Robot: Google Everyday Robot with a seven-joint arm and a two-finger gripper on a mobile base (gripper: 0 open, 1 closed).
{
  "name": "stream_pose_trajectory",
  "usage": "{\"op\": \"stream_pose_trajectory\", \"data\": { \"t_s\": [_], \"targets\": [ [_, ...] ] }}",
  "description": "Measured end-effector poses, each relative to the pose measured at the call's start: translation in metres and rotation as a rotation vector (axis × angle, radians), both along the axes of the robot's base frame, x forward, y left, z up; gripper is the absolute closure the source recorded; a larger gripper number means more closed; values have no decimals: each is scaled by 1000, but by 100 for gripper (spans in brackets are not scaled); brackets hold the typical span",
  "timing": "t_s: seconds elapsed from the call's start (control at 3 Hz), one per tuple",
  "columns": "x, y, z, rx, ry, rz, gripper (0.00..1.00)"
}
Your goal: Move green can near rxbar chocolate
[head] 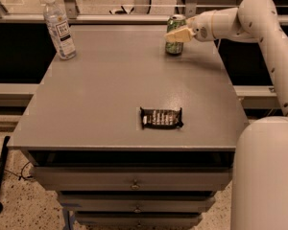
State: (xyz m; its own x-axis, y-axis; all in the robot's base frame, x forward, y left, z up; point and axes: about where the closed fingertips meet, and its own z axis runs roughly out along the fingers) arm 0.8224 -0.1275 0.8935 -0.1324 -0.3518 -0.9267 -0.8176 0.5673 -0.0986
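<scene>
One green can (174,46), one chocolate bar (161,118), one water bottle (59,27), one table (110,80); one gripper (176,34) around the can's middle, grip unclear.

No legible text anywhere.

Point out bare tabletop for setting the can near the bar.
Bare table lies left of the rxbar chocolate and behind it up to the green can. Crowded only back right, where the gripper is at the can; a water bottle stands back left.
</scene>
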Motion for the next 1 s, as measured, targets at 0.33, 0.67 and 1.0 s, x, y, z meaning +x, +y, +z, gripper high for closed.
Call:
{"op": "stream_pose_trajectory", "data": {
  "t_s": [0.33, 0.67, 1.0],
  "targets": [
    [-19, -1, 12, 76, 54, 8, 65],
    [-66, -3, 40, 157, 77, 59, 87],
    [-141, -5, 58, 199, 80, 161, 100]
  ]
}}
